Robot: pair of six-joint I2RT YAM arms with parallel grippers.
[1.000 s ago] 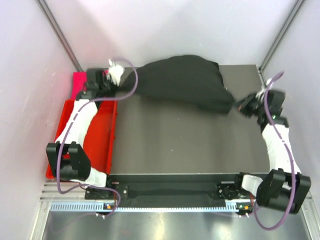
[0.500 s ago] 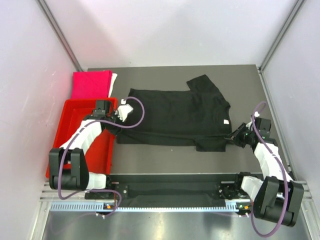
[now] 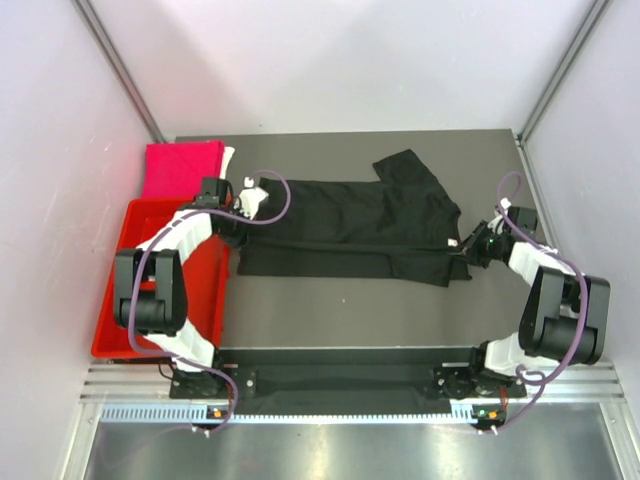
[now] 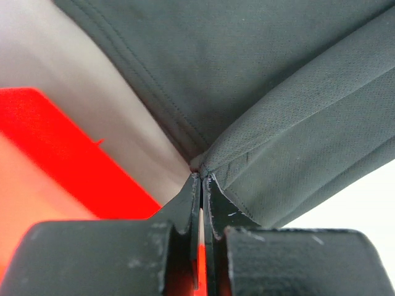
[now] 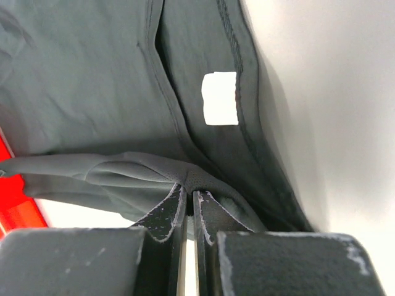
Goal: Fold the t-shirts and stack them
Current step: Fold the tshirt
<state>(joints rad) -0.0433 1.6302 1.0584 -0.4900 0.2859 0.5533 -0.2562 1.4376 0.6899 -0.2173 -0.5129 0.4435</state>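
Observation:
The black t-shirt lies spread across the dark table, only a narrow strip doubled at its near side, one sleeve sticking out at the back. My left gripper is shut on its left edge; the wrist view shows the cloth pinched at the fingertips. My right gripper is shut on the shirt's right edge, cloth bunched at the fingertips, a white label beyond. The folded magenta-pink shirt lies at the back left with a white edge beside it.
A red plastic tray sits left of the table under the left arm; it also shows in the left wrist view. Pale walls close in on both sides and the back. The table's bare front strip lies before the shirt.
A second ago both grippers held the shirt stretched between them in the air. They brought it forward and laid it flat, then drew the near edge a little way back, leaving the far part uncovered.

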